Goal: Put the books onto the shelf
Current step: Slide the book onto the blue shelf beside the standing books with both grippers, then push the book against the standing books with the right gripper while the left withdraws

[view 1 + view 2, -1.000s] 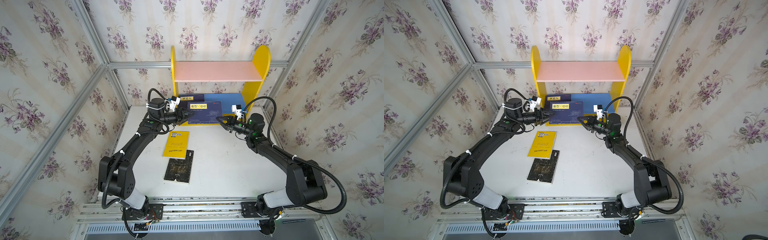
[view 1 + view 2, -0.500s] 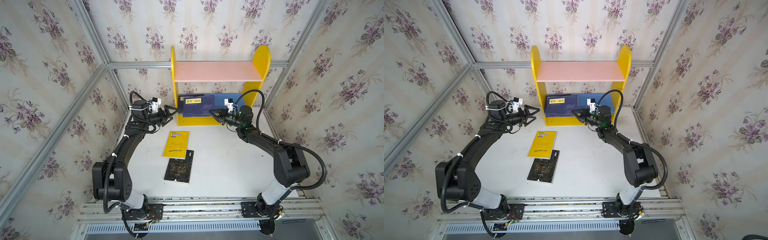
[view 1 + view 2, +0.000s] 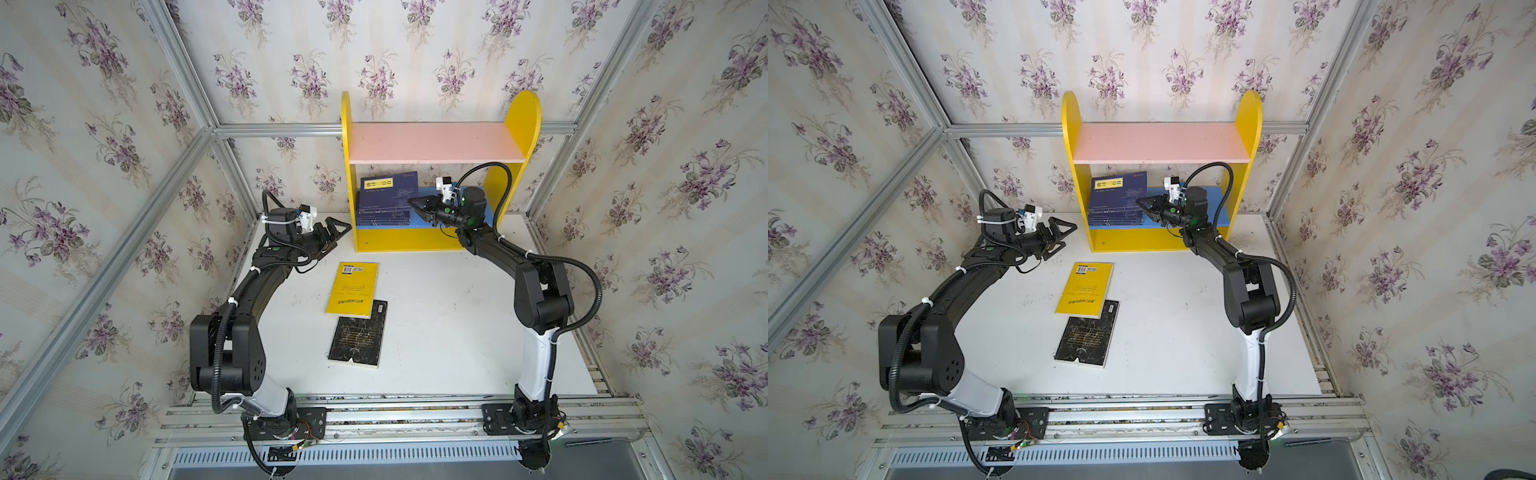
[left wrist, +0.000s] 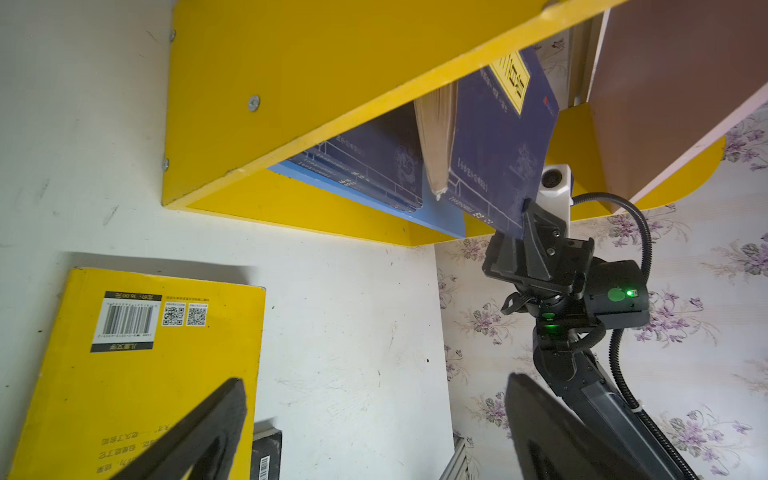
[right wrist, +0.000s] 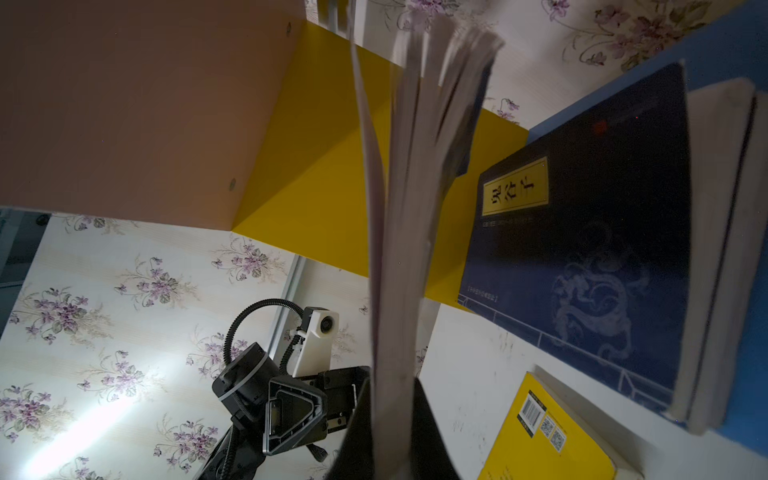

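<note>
The shelf [image 3: 436, 143] [image 3: 1160, 143] stands at the back, its pink upper board bare. A stack of navy books [image 3: 382, 215] [image 3: 1115, 214] [image 4: 365, 166] [image 5: 582, 249] lies on the left of the blue lower board. Above the stack, one navy book [image 3: 388, 187] [image 3: 1119, 186] [image 4: 498, 137] [image 5: 407, 187] stands tilted up, my right gripper [image 3: 415, 204] [image 3: 1144, 204] [image 5: 395, 415] shut on its edge. My left gripper [image 3: 332, 235] [image 3: 1065, 232] [image 4: 374, 424] hangs open and holds nothing, left of the shelf. A yellow book [image 3: 352, 289] [image 3: 1086, 286] [image 4: 137, 374] overlaps a black book [image 3: 359, 338] [image 3: 1088, 338] mid-table.
The shelf's yellow left side [image 4: 291, 83] lies between my left gripper and the books. Flowered walls with metal frame bars [image 3: 183, 166] close in the white table [image 3: 449, 332] on three sides. A metal rail [image 3: 395, 415] with both arm bases runs along the front.
My left gripper let go of the navy book, opened wide and drew back left of the shelf. My right gripper carried the book onto the lower board and tipped it up.
</note>
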Motion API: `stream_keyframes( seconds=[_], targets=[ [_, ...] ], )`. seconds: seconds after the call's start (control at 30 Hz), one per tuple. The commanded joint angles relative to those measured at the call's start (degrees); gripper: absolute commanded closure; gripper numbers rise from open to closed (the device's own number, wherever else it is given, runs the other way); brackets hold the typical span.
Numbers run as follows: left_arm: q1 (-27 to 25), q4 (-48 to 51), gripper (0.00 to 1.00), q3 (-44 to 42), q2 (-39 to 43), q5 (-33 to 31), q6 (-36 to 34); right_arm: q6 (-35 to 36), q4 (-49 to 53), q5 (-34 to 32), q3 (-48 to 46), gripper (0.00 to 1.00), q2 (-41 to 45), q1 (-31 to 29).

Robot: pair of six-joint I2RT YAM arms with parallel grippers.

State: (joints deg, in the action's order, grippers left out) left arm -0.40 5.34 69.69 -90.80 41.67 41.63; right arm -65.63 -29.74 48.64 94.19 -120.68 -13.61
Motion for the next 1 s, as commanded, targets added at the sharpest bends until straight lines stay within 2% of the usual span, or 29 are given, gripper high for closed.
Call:
stream_keyframes(
  seconds=[0.0, 0.4, 0.73, 0.97],
  targets=[
    [0.05, -0.16, 0.01, 0.34, -0.65, -2.63, -1.55, 2.07, 1.46, 1.89, 3.99, 0.93, -2.44, 0.42],
    [0.05, -0.2, 0.01, 2.37, -3.52, -4.06, -0.94, 8.64, 11.15, 4.75, 10.1, 0.92, -6.21, 0.2],
    [-0.75, -0.11, 0.01, 4.05, -6.03, -5.72, 0.56, 8.51, 11.45, 2.03, 12.42, 0.93, -8.14, -0.28],
    [-0.76, -0.07, 0.01, 4.66, -6.82, -6.25, 0.9, 5.57, 13.16, 0.66, 16.43, 0.93, -9.72, -0.28]
  ],
)
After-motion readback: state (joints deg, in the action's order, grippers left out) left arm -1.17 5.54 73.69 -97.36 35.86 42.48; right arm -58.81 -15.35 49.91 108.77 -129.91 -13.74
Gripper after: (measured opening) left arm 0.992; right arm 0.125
